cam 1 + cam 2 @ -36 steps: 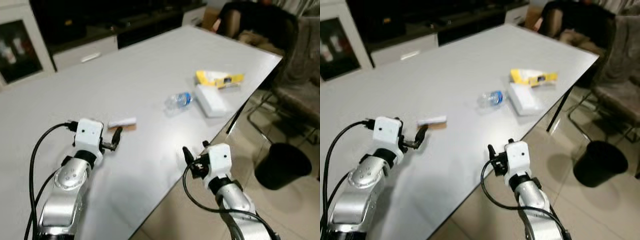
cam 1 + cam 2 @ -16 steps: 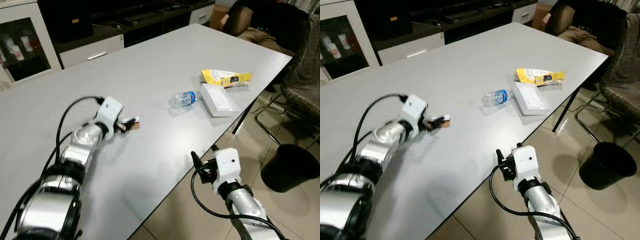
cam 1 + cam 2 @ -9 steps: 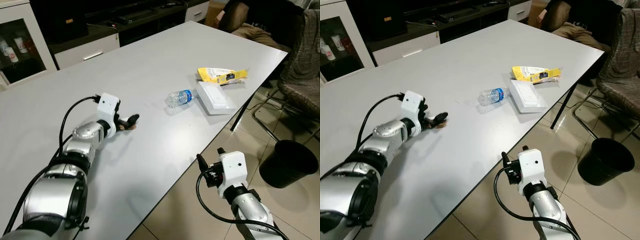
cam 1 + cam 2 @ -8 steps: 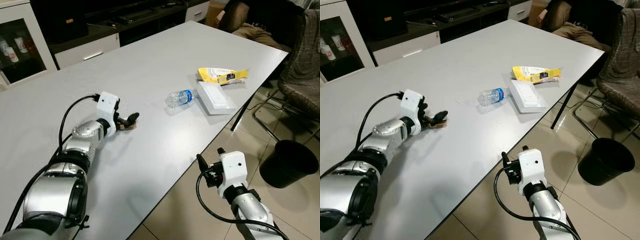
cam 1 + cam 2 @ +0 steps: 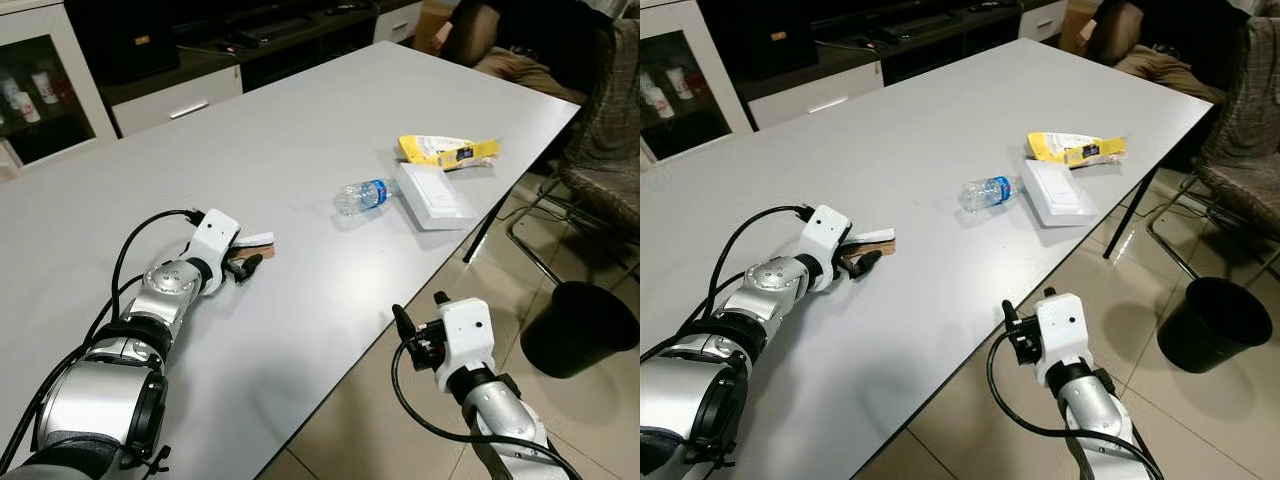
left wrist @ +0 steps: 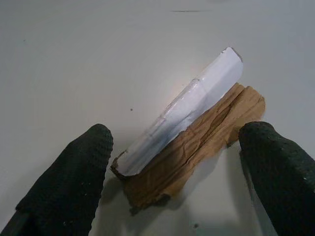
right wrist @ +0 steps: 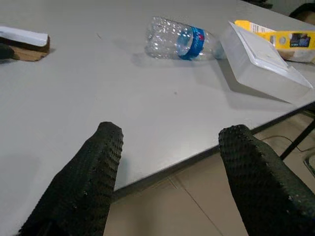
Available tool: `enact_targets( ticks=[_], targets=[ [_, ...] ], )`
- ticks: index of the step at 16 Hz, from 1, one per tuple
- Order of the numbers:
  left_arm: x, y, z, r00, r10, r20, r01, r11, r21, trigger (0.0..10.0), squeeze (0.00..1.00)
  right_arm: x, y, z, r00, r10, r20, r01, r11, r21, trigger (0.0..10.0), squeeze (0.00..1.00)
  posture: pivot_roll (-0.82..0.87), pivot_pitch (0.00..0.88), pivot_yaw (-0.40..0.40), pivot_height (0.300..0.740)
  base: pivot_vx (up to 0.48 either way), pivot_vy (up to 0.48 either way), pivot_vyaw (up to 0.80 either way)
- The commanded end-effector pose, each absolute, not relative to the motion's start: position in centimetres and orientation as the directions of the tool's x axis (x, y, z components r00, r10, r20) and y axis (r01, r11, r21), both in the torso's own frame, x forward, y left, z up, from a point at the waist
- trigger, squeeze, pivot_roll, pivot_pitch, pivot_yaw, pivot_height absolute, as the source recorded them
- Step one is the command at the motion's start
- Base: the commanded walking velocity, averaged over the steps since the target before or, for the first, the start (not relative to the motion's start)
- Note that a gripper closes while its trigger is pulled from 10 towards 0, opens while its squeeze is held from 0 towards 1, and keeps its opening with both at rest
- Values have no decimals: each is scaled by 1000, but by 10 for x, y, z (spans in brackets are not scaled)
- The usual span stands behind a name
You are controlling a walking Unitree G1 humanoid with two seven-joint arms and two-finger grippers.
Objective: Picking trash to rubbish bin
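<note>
From my head camera, my left gripper (image 5: 243,267) lies on the grey table (image 5: 330,130) at the cardboard scrap (image 5: 252,241). In my left wrist view, my jaws stand wide apart around the scrap, gripping nothing. My right gripper (image 7: 170,172) is spread open near the table edge, empty.

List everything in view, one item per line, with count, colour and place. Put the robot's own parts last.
cardboard scrap: one, brown with a white strip, on the table between the left gripper's fingers.
plastic bottle: one, clear with a blue label, lying mid-table.
flat box: one, white, near the table's right edge, beside the bottle.
snack packet: one, yellow, just beyond the flat box.
table: one, light grey.
rubbish bin: one, black, on the floor right of the table.
chair: one, grey, beyond the bin.
cabinet: one, white with a glass door, behind the table.
left gripper: open, around the cardboard scrap.
right gripper: open, by the table's near edge.
</note>
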State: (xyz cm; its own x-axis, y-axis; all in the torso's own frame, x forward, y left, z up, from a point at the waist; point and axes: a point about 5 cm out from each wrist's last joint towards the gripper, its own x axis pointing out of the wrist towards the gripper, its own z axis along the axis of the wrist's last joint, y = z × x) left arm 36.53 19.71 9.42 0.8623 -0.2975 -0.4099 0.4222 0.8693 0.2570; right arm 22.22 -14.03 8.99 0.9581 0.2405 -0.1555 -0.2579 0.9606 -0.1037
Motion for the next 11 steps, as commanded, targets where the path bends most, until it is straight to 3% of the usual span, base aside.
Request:
enact_targets(
  ticks=[1, 9, 10, 11],
  targets=[
    [362, 195, 90, 848, -330, -415, 455, 854, 252, 10000, 0, 222, -142, 93, 959, 241, -151, -259, 960, -110, 10000, 0, -144, 3, -18, 740, 0, 0, 0],
    [358, 175, 83, 790, -456, -410, 545, 828, 130, 10000, 0, 229, -139, 94, 955, 262, -139, -278, 955, -106, 10000, 0, -129, 0, -25, 740, 0, 0, 0],
    [356, 178, 79, 799, -427, -424, 518, 846, 124, 4157, 0, 230, -139, 94, 955, 263, -137, -279, 954, -106, 10000, 0, -124, 0, -26, 740, 0, 0, 0],
    [356, 179, 76, 811, -390, -436, 489, 861, 139, 3608, 0, 230, -138, 94, 955, 264, -137, -279, 954, -107, 10000, 0, -118, 0, -29, 740, 0, 0, 0]
  ],
)
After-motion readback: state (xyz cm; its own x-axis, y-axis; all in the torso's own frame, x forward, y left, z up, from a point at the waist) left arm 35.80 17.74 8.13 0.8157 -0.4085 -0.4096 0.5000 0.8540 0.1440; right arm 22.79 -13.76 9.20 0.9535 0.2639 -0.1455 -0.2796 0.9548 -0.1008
